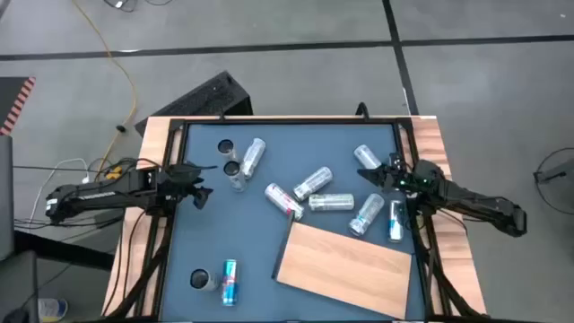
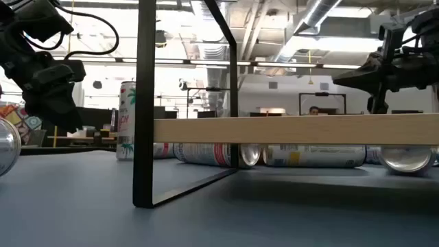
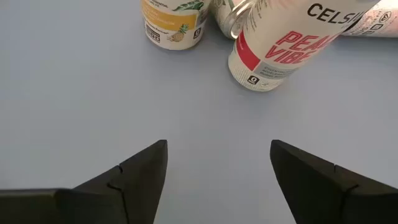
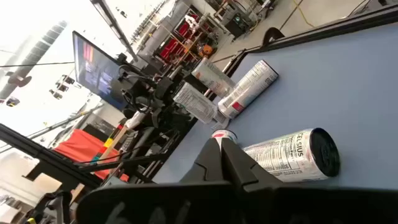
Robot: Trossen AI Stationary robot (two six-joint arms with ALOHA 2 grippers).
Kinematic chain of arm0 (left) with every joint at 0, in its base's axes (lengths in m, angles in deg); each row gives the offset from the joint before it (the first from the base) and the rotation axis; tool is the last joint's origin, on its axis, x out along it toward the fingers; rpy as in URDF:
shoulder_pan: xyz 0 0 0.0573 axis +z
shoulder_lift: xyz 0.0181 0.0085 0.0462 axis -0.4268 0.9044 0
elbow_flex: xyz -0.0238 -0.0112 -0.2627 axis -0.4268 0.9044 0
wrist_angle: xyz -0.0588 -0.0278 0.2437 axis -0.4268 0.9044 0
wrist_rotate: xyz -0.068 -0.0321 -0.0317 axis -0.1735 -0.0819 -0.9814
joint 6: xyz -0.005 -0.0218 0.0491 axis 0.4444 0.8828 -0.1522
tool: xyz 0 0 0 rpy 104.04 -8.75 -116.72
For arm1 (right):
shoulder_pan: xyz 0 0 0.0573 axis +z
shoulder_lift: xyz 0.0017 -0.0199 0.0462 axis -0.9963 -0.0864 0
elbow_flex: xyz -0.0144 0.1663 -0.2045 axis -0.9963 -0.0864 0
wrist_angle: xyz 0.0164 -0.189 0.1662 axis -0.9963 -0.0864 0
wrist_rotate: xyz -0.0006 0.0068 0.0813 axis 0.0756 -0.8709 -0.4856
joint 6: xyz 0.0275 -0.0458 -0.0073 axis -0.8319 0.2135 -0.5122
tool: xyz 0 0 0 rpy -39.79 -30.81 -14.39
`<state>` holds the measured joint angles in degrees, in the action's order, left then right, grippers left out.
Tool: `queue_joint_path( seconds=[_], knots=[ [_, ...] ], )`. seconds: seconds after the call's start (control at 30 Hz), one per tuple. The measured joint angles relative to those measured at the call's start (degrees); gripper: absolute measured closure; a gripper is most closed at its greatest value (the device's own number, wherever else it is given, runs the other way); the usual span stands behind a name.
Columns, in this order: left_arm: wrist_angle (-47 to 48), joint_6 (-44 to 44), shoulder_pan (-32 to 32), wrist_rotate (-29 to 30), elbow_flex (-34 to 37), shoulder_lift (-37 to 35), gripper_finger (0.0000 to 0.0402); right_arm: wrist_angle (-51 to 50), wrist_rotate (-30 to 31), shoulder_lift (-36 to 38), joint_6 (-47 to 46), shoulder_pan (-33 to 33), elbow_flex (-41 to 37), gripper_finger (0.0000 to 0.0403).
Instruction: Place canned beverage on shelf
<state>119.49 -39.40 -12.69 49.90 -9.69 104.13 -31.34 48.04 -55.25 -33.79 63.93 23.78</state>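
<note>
The left gripper (image 1: 203, 187) stands over the blue-grey tabletop (image 1: 224, 233) at the table's left side, its fingers (image 3: 140, 171) spread apart with nothing between them. In the left wrist view only bare tabletop lies between the fingers; ahead of them stand a white can with red lettering (image 3: 280, 43) and a yellow-labelled can (image 3: 173, 23), both clear of the gripper.

The right gripper (image 1: 384, 175) is at the table's right side, jaws closed together and empty (the right wrist view shows the fingers (image 4: 221, 158) meeting at a point). A silver can (image 4: 292, 155) lies on its side just beside those fingers.

The shelf (image 1: 345, 265), a light wooden board on a black frame, sits toward the near right of the table with no can on top of it. Several cans lie on their sides in a cluster (image 1: 314, 193) at the table's middle, just beyond the board's far edge. Two more cans (image 1: 220, 280) sit at the near left, one upright and one lying down, well apart from both grippers.
</note>
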Motion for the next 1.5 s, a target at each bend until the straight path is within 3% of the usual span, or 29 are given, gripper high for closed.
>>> queue_joint_path(
  seconds=[1.17,1.3,1.5],
  knots=[
    [0.0,0.0,0.0,0.0,0.0,0.0,0.0132,0.0,0.0,0.0,0.1,0.0,0.0,0.0403],
    [0.0,0.0,0.0,0.0,0.0,0.0,0.0132,-0.1,3.5,0.0,10.2,-0.4,0.0,0.0403],
    [0.0,0.0,0.0,0.0,0.0,0.0,0.0132,2.0,3.7,0.0,22.6,-1.6,0.0,0.0403]
  ],
)
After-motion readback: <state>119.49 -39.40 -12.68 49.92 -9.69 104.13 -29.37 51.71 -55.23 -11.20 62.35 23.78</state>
